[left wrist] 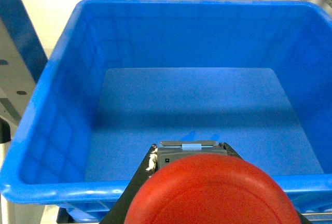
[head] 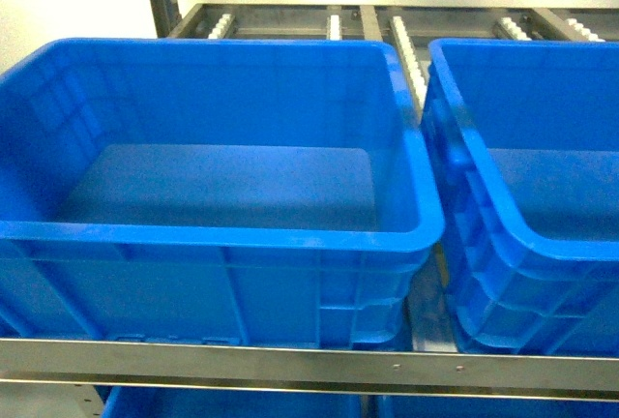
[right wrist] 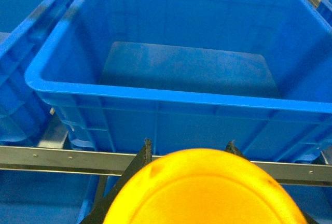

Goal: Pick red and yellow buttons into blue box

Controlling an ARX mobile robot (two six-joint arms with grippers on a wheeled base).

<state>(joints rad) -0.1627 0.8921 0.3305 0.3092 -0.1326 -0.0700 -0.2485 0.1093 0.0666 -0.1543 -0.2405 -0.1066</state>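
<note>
The red button (left wrist: 212,190) fills the bottom of the left wrist view, its grey switch block (left wrist: 187,154) pointing forward. My left gripper (left wrist: 189,150) is shut on it, hanging over the near rim of an empty blue box (left wrist: 46,185). In the right wrist view, the yellow button (right wrist: 202,193) sits between black fingertips (right wrist: 147,146) of my right gripper (right wrist: 189,146), which is shut on it. It hangs in front of the metal rail, short of a second empty blue box (right wrist: 171,97). The head view shows both boxes (head: 222,234) (head: 513,244) and neither gripper.
A steel shelf rail (head: 309,365) (right wrist: 52,157) runs along the front of the boxes. Roller tracks (head: 411,50) lie behind them. More blue boxes (head: 232,403) sit on the level below. A shelf upright (left wrist: 21,79) stands left of the left box.
</note>
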